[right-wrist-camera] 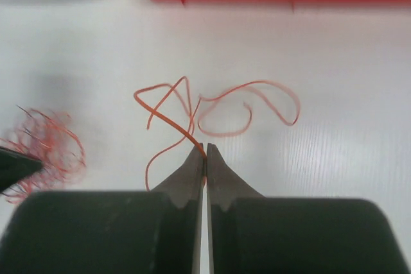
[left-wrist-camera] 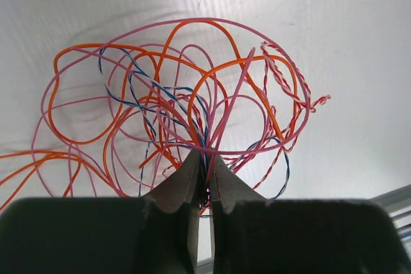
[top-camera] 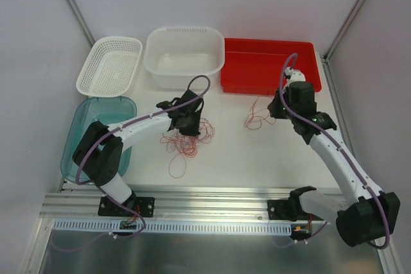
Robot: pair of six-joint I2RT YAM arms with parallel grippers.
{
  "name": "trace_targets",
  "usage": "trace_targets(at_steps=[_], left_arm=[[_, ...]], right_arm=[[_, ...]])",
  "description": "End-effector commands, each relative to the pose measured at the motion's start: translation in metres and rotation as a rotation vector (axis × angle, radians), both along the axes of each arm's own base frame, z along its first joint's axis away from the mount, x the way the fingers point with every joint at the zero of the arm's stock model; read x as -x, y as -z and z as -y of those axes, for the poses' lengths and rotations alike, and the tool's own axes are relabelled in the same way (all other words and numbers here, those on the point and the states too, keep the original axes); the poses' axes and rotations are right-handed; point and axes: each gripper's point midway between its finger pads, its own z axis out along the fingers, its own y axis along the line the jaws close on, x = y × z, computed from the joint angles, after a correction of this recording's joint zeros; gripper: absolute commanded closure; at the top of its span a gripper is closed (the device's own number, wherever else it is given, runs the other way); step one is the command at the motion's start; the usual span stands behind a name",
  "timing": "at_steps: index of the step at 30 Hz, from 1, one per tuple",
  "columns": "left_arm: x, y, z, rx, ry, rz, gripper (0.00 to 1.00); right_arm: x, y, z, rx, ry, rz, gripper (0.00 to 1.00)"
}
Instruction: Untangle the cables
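A white bench fills the scene, closed in by plain white walls. Along its far edge stand a red bin, a white tub and a white mesh basket. A clear blue tray lies on the left side, nearer the arms.

The left arm reaches from its base towards the middle of the bench. The right arm stretches up the right side towards the red bin.

The left tool points down over the bench just in front of the white tub. In its wrist view the left tool has its jaws pressed nearly together on a bunch of strands.

The right tool sits just in front of the red bin. Its wrist view shows the right tool pinched tight on one thin strand.

The cables lie in a curly heap under and just below the left tool, near the bench's middle. Up close, the cables are orange, pink, blue and red-and-white twisted loops fanning out from the jaws.

A loose cable, orange-red, trails from the right tool, well apart from the heap. Its loops hang in the air.
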Motion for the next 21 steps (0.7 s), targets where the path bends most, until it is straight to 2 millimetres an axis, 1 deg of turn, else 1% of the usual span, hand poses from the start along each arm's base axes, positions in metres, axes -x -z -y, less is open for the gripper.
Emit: trace_targets(at_steps=[1, 2, 3, 4, 5, 6, 7, 9, 10, 11, 12, 13, 14, 15, 16, 17, 18, 19, 20, 21], left_arm=[[-0.006, -0.019, 0.016, 0.072, 0.046, 0.001, 0.94], [-0.004, -0.025, 0.018, 0.090, 0.057, 0.005, 0.86], [-0.004, -0.029, 0.020, 0.101, 0.064, 0.011, 0.82], [-0.004, -0.033, 0.020, 0.107, 0.067, 0.018, 0.78], [-0.003, -0.043, 0.020, 0.124, 0.070, 0.038, 0.75], [-0.002, -0.048, 0.019, 0.131, 0.075, 0.047, 0.65], [-0.002, -0.060, 0.019, 0.149, 0.079, 0.074, 0.60], [0.001, -0.070, 0.016, 0.157, 0.087, 0.098, 0.46], [0.001, -0.076, 0.014, 0.161, 0.091, 0.114, 0.41], [0.003, -0.089, 0.012, 0.177, 0.095, 0.145, 0.36], [0.003, -0.095, 0.008, 0.171, 0.099, 0.165, 0.29], [0.003, -0.101, 0.006, 0.173, 0.105, 0.184, 0.24], [0.004, -0.113, 0.003, 0.185, 0.105, 0.218, 0.21], [0.004, -0.118, 0.000, 0.180, 0.117, 0.242, 0.18], [0.004, -0.128, -0.005, 0.182, 0.114, 0.275, 0.13], [0.003, -0.134, -0.009, 0.175, 0.115, 0.299, 0.09], [0.002, -0.138, -0.014, 0.160, 0.124, 0.327, 0.06], [0.003, -0.146, -0.018, 0.164, 0.128, 0.355, 0.04], [-0.003, -0.150, -0.026, 0.131, 0.104, 0.391, 0.01], [-0.006, -0.153, -0.033, 0.109, 0.104, 0.416, 0.01]], right_arm=[[0.001, 0.048, -0.006, -0.056, 0.027, -0.090, 0.99], [0.002, 0.062, -0.006, -0.048, 0.029, -0.118, 0.99], [0.006, 0.088, -0.004, -0.029, 0.034, -0.176, 0.99], [0.008, 0.102, -0.003, -0.018, 0.040, -0.208, 0.99], [0.010, 0.113, -0.001, -0.006, 0.043, -0.234, 0.99], [0.012, 0.123, 0.000, 0.004, 0.046, -0.257, 0.98], [0.014, 0.140, 0.002, 0.025, 0.054, -0.298, 0.95], [0.014, 0.152, 0.003, 0.040, 0.054, -0.323, 0.92], [0.014, 0.155, 0.003, 0.047, 0.056, -0.333, 0.85], [0.013, 0.163, 0.003, 0.059, 0.052, -0.355, 0.82], [0.012, 0.166, 0.003, 0.063, 0.053, -0.364, 0.75], [0.011, 0.166, 0.003, 0.063, 0.052, -0.367, 0.71], [0.008, 0.167, 0.001, 0.063, 0.052, -0.374, 0.67], [0.007, 0.166, 0.000, 0.054, 0.053, -0.375, 0.64], [0.006, 0.165, -0.002, 0.045, 0.050, -0.375, 0.55], [0.004, 0.161, -0.004, 0.034, 0.048, -0.367, 0.49], [0.003, 0.159, -0.006, 0.024, 0.055, -0.366, 0.44], [0.003, 0.156, -0.009, 0.025, 0.054, -0.363, 0.33], [0.000, 0.151, -0.010, 0.025, 0.063, -0.352, 0.29], [0.000, 0.147, -0.007, 0.035, 0.089, -0.348, 0.24]])
